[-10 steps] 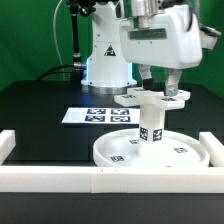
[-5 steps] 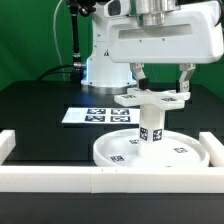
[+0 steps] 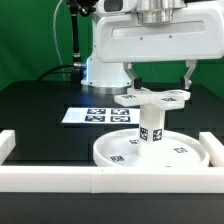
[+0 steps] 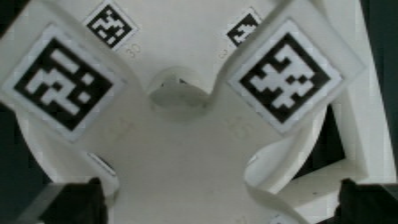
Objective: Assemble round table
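Observation:
The large rimmed round disc point(image 3: 118, 152) lies on the black table by the front rail. The short cylindrical post point(image 3: 150, 126) stands upright on its middle. The flat cross-shaped piece point(image 3: 152, 97) sits on top of the post. My gripper point(image 3: 160, 76) hangs just above the cross-shaped piece, open and empty, with one finger off each side of it. In the wrist view the cross-shaped piece point(image 4: 178, 120) with its tags fills the picture, and my gripper point(image 4: 217, 203) has dark fingertips point(image 4: 71, 200) apart at the two corners.
White border rails run along the front point(image 3: 100, 181), the exterior view's left point(image 3: 8, 146) and the exterior view's right point(image 3: 212, 146). The marker board point(image 3: 92, 115) lies behind the disc. The arm's white base point(image 3: 105, 62) stands at the back.
The hand has turned broadside to the exterior camera and risen a little. Its fingers still stand wide apart, now above the cross-shaped piece.

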Controlling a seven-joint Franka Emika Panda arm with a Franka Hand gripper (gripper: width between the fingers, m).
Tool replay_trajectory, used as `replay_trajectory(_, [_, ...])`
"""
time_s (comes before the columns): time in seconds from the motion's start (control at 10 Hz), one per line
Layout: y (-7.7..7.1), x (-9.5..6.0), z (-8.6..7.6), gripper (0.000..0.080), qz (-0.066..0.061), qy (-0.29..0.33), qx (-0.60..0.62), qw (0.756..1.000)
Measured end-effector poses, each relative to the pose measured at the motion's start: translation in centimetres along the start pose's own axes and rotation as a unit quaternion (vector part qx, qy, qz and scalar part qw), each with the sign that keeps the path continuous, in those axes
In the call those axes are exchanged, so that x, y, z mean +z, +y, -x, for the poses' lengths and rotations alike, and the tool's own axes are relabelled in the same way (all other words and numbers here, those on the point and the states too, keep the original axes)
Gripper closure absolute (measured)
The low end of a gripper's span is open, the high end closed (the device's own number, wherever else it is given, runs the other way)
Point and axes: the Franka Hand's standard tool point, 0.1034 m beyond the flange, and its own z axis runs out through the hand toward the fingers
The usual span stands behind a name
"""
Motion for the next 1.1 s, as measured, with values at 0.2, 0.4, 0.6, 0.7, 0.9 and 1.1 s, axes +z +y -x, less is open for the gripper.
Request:
replay_trajectory(0.2, [0.04, 0.0, -0.01, 0.0151, 0.0, 0.0, -0.048, 0.999])
replay_trajectory(0.4, [0.0, 0.17, 0.19, 0.0151, 0.006, 0.0, -0.15, 0.989])
replay_trajectory(0.6, [-0.5, 0.14, 0.38, 0.0151, 0.018, -0.002, -0.269, 0.963])
replay_trajectory(0.7, [-0.71, 0.1, 0.41, 0.0151, 0.019, -0.005, -0.304, 0.952])
replay_trajectory(0.9, [-0.53, 0.12, 0.37, 0.0151, 0.022, -0.007, -0.369, 0.929])
replay_trajectory(1.1, [-0.28, 0.16, 0.3, 0.0151, 0.024, -0.009, -0.441, 0.897])
